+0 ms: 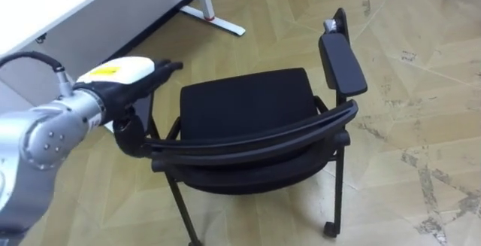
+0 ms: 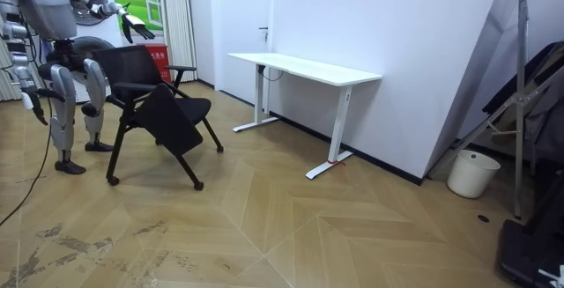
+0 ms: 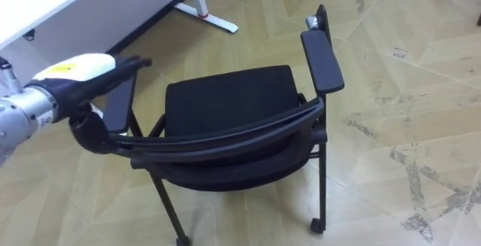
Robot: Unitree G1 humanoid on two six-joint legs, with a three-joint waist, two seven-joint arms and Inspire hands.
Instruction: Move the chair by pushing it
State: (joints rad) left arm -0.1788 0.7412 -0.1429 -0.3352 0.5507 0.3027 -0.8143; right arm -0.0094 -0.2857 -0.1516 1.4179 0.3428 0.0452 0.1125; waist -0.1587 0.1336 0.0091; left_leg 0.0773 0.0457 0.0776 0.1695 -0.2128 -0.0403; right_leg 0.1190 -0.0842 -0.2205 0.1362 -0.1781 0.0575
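Note:
A black chair [image 1: 248,103] with armrests and small castors stands on the wood floor just in front of me, its curved back rail [image 1: 255,137] nearest me. My left hand [image 1: 120,77] reaches in from the left with dark fingers straight, over the chair's left armrest [image 3: 119,103] and the corner of the back rail; whether it touches I cannot tell. In the room view I stand behind the chair [image 2: 159,103] with the left hand [image 2: 132,25] stretched out over it. My right hand [image 2: 35,112] hangs low at my side.
A white desk [image 2: 304,66] stands against the wall ahead and to the left, its foot [image 1: 214,20] on the floor beyond the chair. A white bucket [image 2: 464,173] and folded frames [image 2: 520,85] stand far off at the room view's right.

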